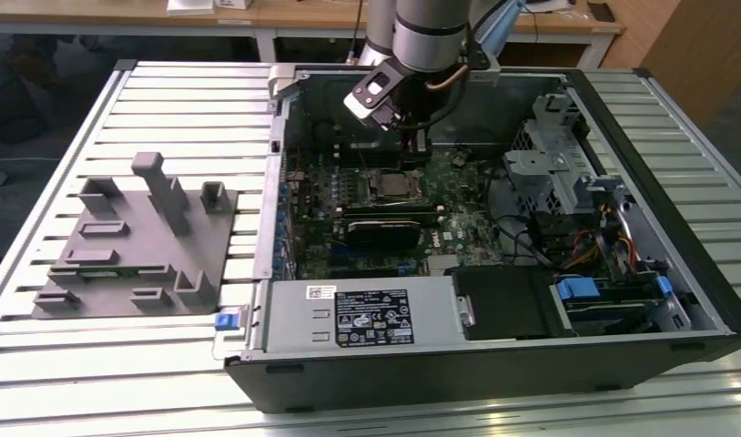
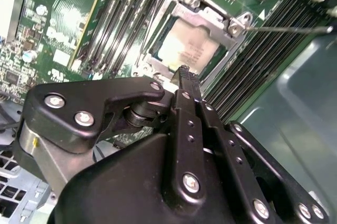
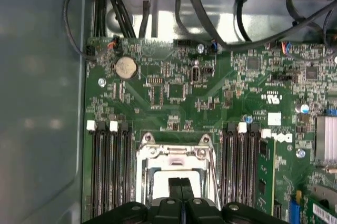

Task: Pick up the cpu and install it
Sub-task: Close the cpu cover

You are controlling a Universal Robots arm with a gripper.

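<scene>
Slatted metal table carrying an open computer case and a grey fixture.

The table is built of ribbed silver slats running across the exterior view. The black computer case lies on its side on the slats, open face up, directly beneath the gripper. The grey fixture, a flat plate with upright posts and blocks, rests on the slats away from the gripper, toward the exterior view's left, with a strip of bare slats between it and the case.

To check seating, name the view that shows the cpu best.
Second wrist view: the cpu lies uncovered in its socket. In the first wrist view the claw covers part of it; the exterior view shows it small.
</scene>
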